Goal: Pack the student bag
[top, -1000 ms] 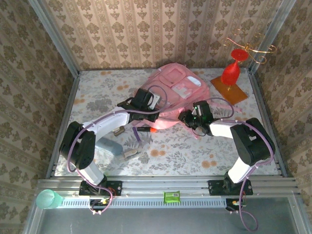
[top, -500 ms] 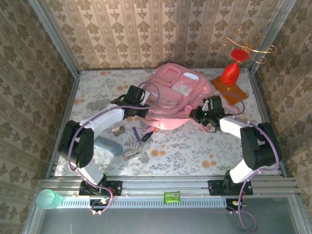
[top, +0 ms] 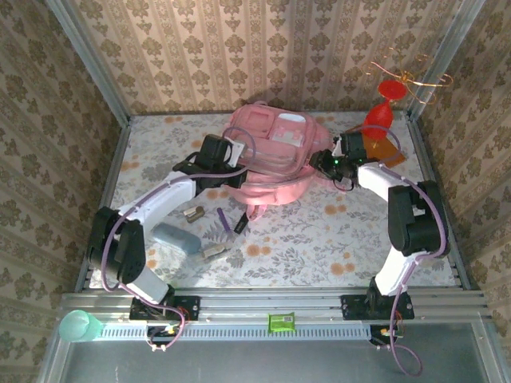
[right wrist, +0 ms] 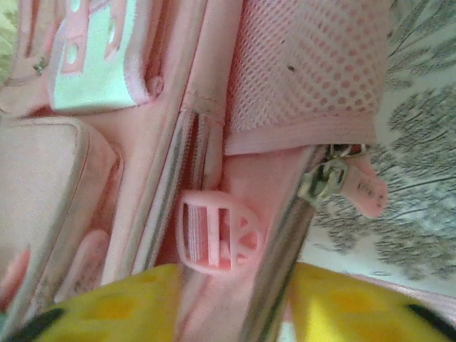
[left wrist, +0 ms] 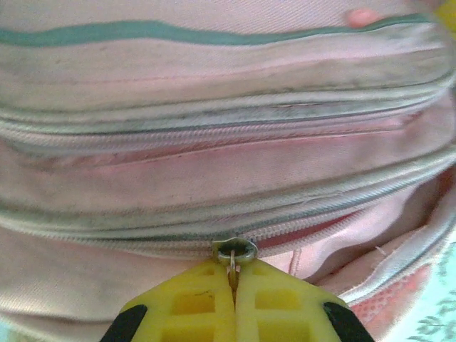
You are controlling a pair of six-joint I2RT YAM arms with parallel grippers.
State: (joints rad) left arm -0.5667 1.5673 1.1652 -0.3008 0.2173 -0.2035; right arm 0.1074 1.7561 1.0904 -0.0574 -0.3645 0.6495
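Toward the table's (top: 335, 239) far edge, left gripper (left wrist: 233, 269) pinches the student bag's (top: 271, 155) zipper pull (left wrist: 235, 251) (right gripper (right wrist: 239, 299) parted, straddling the side); draw steadily along the track.

The bench (top: 319, 239) is lit brightly and evenly from above in the top view. Only a short, soft shadow is cast along the near side of the student bag (top: 271, 152). The frame uprights (top: 88, 60) are shown leaning outward at that picture's edges. In the left wrist view the zip pull (left wrist: 234, 251) is rendered fairly sharp, while the left claw (left wrist: 234, 285) is blurred and the fabric looks washed out. In the right wrist view the right claw (right wrist: 231, 303) is smeared, and the mesh pocket (right wrist: 306, 64) is kept sharper.
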